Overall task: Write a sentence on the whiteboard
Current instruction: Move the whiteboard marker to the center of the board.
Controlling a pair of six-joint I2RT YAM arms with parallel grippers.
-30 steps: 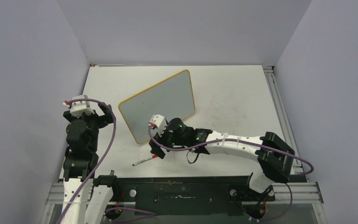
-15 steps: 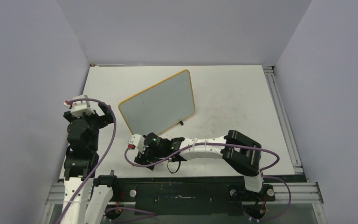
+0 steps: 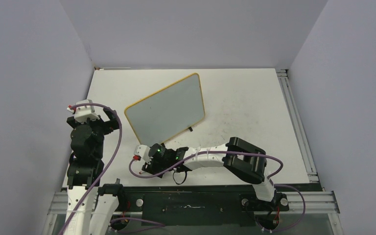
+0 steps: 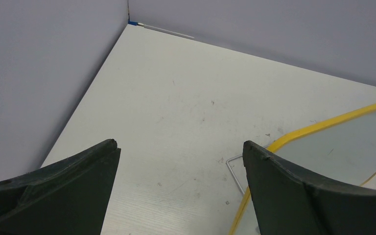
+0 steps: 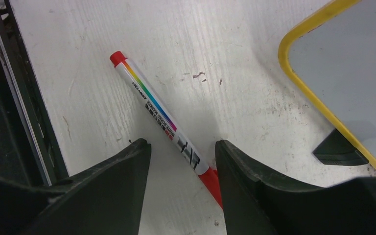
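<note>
**Entry: whiteboard marker, flat on the table, straddled by the right jaws**

Location. The marker (image 5: 161, 117) lies on the white table (image 3: 245, 98) near its front edge, just in front of the whiteboard's near left corner.

Whiteboard (image 3: 169, 110). Yellow-framed and propped on small black feet. It stands left of the table's centre, and no writing shows on its face in any view.

Right gripper (image 5: 182, 144). Low over the marker with its jaws spread, one finger on each side of the barrel. A gap shows on the left side, so nothing is pinched yet.

Axis. In the right wrist view the barrel runs diagonally, from a red end at upper left to a red end at lower right that passes under the right finger. It therefore crosses the gap at a slant, not square to it.

Left gripper (image 4: 181, 196). Jaws fully spread and empty, held off at the board's left side, well away from the marker.

Judgement. The right arm is the nearer by far. Closing on a slanted barrel may roll or swivel it.
</note>
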